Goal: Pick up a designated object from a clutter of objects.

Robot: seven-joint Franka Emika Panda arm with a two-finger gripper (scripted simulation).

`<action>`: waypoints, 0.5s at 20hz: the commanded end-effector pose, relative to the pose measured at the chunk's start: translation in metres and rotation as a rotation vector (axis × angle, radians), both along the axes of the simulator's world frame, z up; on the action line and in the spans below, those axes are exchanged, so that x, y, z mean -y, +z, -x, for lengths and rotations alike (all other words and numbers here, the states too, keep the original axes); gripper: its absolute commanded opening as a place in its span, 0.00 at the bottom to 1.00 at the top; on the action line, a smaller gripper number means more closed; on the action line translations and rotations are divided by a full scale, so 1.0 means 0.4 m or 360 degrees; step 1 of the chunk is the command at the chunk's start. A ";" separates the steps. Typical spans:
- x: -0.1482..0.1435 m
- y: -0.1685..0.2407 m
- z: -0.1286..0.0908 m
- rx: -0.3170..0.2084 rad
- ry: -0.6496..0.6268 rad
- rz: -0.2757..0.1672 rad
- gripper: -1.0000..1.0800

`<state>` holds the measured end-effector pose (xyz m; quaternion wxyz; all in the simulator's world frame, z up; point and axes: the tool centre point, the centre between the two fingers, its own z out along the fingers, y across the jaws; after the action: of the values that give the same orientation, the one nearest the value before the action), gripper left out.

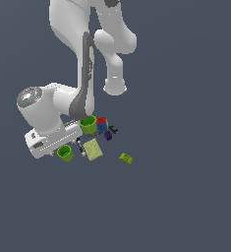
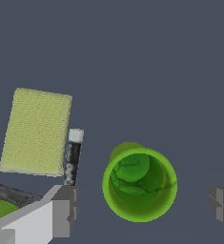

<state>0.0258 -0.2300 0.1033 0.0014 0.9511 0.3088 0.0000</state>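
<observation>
Fingers (image 2: 61, 209) nearest the wrist camera, spread wide, holding nothing, straddling the smaller green cup (image 2: 139, 183), which stands upright on the floor beside the marker pen (image 2: 72, 157) and flat yellow-green box (image 2: 35, 131). Approach not done; lowering, closing and lifting remain.

Dark slate-blue ground (image 1: 186, 206) — flat, matte, evenly coloured

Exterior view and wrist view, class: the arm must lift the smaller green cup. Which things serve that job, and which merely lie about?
Job:
- smaller green cup
- claw, open, straddling it

Lying about:
- larger green cup
- flat yellow-green box
- marker pen
- red cube
- blue cube
- purple block
</observation>
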 end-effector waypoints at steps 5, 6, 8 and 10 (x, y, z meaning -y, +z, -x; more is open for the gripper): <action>0.020 -0.026 0.008 -0.0001 0.0044 -0.0004 0.96; 0.021 -0.027 0.008 -0.0001 0.0044 -0.0004 0.96; 0.019 -0.026 0.008 -0.0002 0.0039 -0.0004 0.96; 0.020 -0.034 0.009 -0.0002 0.0039 -0.0004 0.96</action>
<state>0.0225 -0.2380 0.0919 0.0001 0.9473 0.3203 -0.0001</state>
